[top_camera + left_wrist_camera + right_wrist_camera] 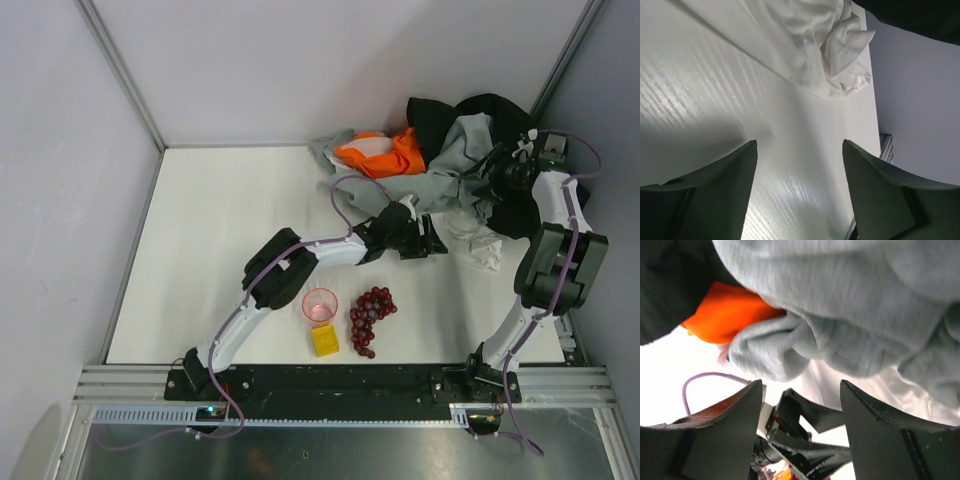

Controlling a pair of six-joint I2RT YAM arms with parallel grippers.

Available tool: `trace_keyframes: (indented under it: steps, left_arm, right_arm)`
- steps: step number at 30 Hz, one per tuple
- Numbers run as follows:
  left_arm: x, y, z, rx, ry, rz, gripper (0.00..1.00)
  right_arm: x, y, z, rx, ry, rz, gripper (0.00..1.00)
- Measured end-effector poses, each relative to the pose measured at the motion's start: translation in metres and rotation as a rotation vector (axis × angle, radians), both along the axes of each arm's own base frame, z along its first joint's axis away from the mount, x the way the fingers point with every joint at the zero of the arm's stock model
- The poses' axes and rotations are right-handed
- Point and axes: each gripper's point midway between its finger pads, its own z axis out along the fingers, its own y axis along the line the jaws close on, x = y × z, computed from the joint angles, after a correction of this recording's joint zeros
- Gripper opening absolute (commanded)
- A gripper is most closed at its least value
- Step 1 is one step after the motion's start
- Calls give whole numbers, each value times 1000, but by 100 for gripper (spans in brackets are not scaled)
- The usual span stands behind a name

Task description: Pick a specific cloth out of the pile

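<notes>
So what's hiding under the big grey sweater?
The white cloth pokes out from under the grey sweatshirt, with the orange garment and black garment at its edges. How far each runs beneath is covered.

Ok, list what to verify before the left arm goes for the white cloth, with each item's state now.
1. Left gripper jaws open, nothing between them: ok.
2. The cloth lies ahead of those jaws on the table: ok, not yet between them.
3. Cloth free of the pile: cannot tell; its far side meets the grey sweatshirt and any overlap is hidden.
4. Right gripper not holding the cloth: ok; jaws open, facing the grey sweatshirt and orange garment.
5. Pink cup and grapes out of the left gripper's way: ok, they sit nearer the bases.
</notes>
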Motion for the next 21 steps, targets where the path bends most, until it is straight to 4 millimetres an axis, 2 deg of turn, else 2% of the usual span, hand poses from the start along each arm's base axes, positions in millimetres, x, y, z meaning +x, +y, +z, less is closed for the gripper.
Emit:
trace_keyframes:
  steps: [8,15,21]
  left_arm:
    - [19,-26,-4,3,54,26,75]
    - [33,-54,-2,-40,71,31,73]
    - [30,-75,-3,-74,73,26,68]
  right_arm:
    - [-55,-10,5,-149,13,-66,72]
    - [-85,-26,7,-219,17,-126,72]
    - [-105,-42,-13,-213,63,-184,71]
